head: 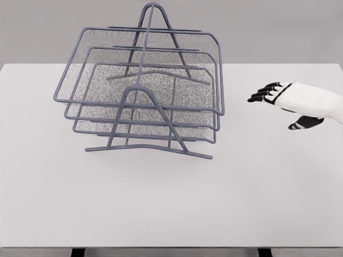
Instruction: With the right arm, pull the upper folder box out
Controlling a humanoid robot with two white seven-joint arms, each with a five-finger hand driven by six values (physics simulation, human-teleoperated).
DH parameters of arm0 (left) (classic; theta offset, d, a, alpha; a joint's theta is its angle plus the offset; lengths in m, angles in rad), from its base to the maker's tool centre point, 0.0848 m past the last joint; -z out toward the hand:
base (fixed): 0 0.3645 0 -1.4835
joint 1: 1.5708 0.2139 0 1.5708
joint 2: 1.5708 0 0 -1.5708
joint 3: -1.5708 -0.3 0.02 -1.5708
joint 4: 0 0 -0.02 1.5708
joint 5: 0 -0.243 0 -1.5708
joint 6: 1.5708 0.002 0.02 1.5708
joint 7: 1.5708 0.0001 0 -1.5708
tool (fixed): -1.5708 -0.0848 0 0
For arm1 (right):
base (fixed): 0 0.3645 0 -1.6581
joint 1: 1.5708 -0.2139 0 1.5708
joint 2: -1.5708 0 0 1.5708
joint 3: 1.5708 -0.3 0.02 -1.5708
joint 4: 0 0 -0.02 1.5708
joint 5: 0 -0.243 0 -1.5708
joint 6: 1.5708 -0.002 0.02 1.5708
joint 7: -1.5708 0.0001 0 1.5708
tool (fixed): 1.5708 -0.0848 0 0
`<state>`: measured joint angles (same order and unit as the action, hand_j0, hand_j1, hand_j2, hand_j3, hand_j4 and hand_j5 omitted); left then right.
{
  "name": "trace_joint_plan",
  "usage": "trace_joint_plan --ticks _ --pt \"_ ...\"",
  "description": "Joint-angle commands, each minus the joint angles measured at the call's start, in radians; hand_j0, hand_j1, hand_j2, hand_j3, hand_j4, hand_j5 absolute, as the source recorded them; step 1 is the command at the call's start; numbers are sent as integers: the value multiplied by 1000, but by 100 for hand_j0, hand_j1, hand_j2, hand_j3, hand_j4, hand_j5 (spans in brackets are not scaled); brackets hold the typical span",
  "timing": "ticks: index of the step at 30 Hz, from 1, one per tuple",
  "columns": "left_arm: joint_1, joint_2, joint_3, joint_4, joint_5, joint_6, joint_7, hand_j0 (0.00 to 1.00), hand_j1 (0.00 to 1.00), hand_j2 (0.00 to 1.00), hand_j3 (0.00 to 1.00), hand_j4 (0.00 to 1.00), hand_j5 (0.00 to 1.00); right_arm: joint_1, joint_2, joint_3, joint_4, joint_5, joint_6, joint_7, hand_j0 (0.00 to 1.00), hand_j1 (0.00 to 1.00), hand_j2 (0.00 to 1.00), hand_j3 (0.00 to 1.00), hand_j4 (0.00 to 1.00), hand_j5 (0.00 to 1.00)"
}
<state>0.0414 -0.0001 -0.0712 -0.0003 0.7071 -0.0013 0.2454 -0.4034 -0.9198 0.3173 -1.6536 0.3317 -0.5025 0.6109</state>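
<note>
Rack point(140, 115) stands on the table point(171, 203), left of centre, three mesh trays stacked in a wire A-frame. Top tray point(144, 59) sits fully seated in the frame, its rim level with the two below; not yet drawn out.

Right hand point(284, 101) is over the table to the right of the rack, well apart from it, at about the height of the tray fronts. Fingers point(265, 92) extended and loosely spread, pointing left toward the rack; thumb hangs below. Holds nothing. Left hand not in view.

Step in hand, as judged: approach to the top tray, no contact yet.

Notes for doing it well:
- Aim for the top tray's rim only; the middle tray's rim lies just beneath, so hooking both is the likely error.
- Right corner of the top rim is nearest the hand, but an off-centre pull may skew the tray in its rails. A grip nearer the front middle seems safer.
- The front A-frame leg crosses the tray fronts; fingers must enter beside it.
- Pull straight along the rails, level. The rack looks light and may slide with the tray.
</note>
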Motion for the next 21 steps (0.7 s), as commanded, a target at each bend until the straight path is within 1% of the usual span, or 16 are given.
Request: trace_joint_plan --ticks 1,2,3,4,6,7,8,9,11,15,16,21 --pt "0 0 -1 0 0 0 0 100 100 100 100 100 100 -3 10 2 8 -2 -4 0 100 100 100 100 100 100" --pt "0 0 -1 0 0 0 0 100 100 100 100 100 100 -47 30 2 14 -2 -2 0 100 100 100 100 100 100" --pt "0 0 -1 0 0 0 0 100 100 100 100 100 100 -121 99 6 18 0 -1 0 100 100 100 100 100 100" --pt "0 0 -1 0 0 0 0 100 100 100 100 100 100 -155 130 11 24 0 2 0 100 100 100 100 100 100" --pt "0 0 1 0 0 0 0 100 100 100 100 100 100 -164 168 11 15 1 1 0 100 100 100 100 100 100" --pt "0 0 -1 0 0 0 0 100 100 100 100 100 100 -196 190 46 17 3 -1 0 100 100 100 100 100 100" --pt "0 0 1 0 0 0 0 100 100 100 100 100 100 -227 196 72 17 3 -1 0 100 100 100 100 100 100" --pt "0 0 -1 0 0 0 -2 100 100 100 100 100 100 -238 225 74 18 3 2 0 100 100 100 100 100 100" --pt "0 0 1 0 0 0 0 100 100 100 100 100 100 -242 242 126 24 3 2 0 100 100 100 100 100 100" --pt "0 0 1 0 0 0 0 100 100 100 100 100 100 -227 237 171 34 3 -1 0 100 100 100 100 100 100" --pt "0 0 1 0 0 0 0 100 100 100 100 100 100 -210 231 171 40 3 -4 0 100 100 100 100 100 100" --pt "0 0 -1 0 0 0 0 100 100 100 100 100 100 -183 231 172 49 3 -5 0 100 100 100 100 100 100"
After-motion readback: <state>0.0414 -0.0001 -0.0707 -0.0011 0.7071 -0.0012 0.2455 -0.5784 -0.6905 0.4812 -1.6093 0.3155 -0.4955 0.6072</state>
